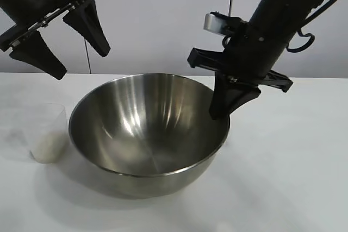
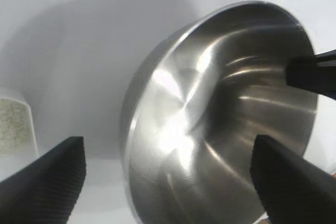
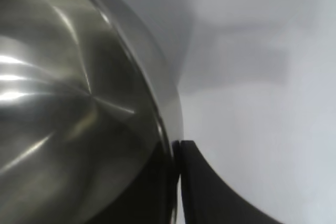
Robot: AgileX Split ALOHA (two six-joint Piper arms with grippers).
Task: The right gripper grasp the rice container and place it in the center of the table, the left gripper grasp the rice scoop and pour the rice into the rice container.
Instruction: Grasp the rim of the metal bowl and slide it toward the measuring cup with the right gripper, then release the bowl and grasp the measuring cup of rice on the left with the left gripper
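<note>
Shiny, empty rice container point(image 1: 148, 131) upright

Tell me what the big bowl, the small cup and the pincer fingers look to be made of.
Rice container: polished metal, likely stainless steel, with mirror-like glare streaks.
Rice scoop: translucent plastic, it seems; the white rice shows through its wall.
Left pincer fingers: matte black, finely ribbed pads, probably rubber or plastic.
</note>
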